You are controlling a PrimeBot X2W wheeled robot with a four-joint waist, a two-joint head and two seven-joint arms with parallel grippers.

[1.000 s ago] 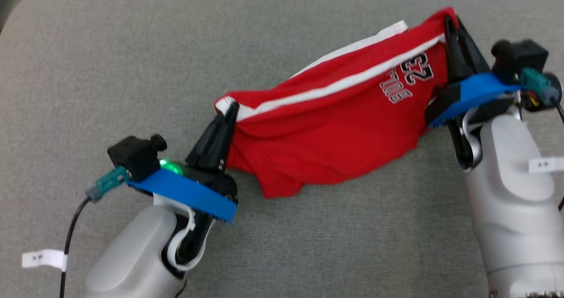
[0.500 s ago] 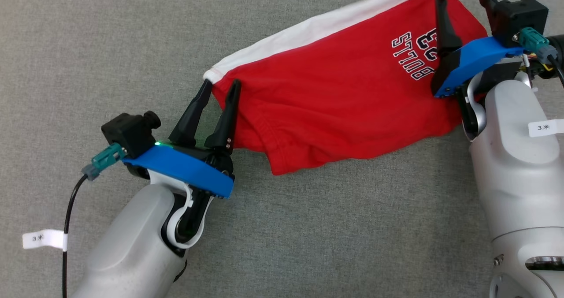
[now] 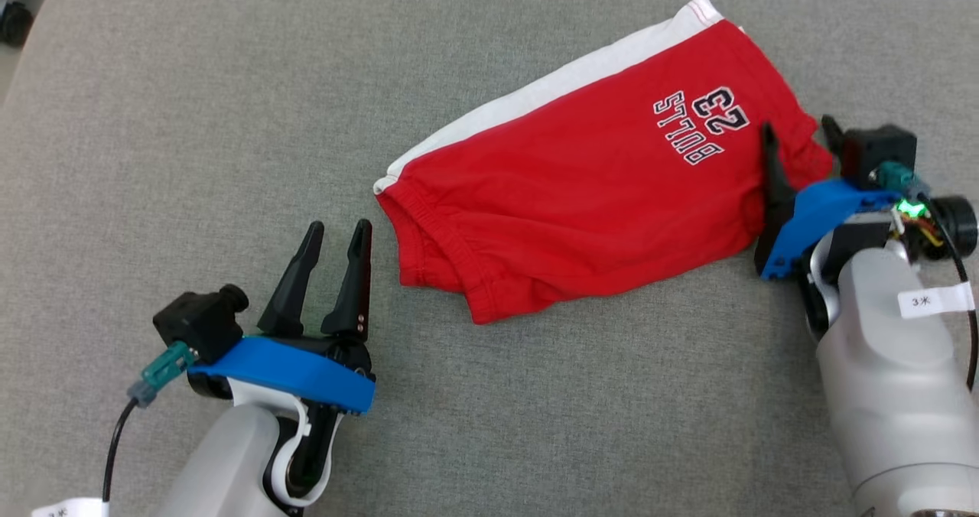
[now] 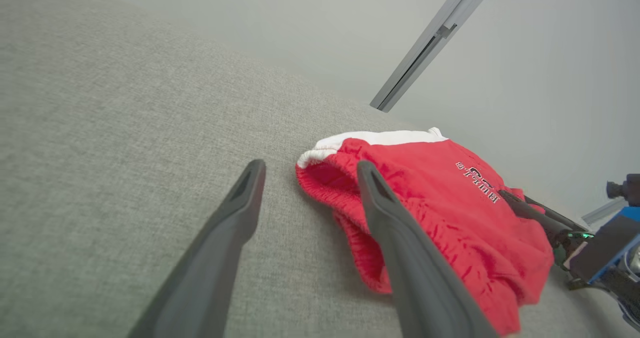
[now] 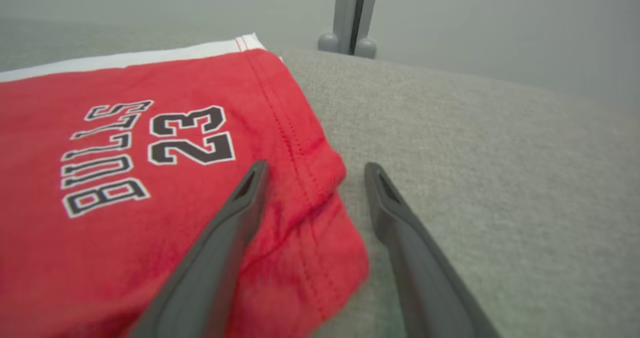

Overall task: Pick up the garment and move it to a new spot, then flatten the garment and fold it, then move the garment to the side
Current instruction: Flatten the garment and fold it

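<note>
Red with a white side band, the garment (image 3: 596, 196) lies spread from the centre to the upper right of the head view on the grey cushion (image 3: 191, 119), held by nothing; the left gripper (image 3: 340, 226), lower left, has its jaws wide and empty, just clear of the waistband; the right gripper (image 3: 798, 125), at the right edge, has its jaws wide astride the leg hem, closed on nothing. Judged stage: relocation done, flattening and folding in hand; the next move calls for closing the right gripper on the leg hem to straighten it, then pinching two corners for the fold. Count: one garment; two grippers; one cushion.
</note>
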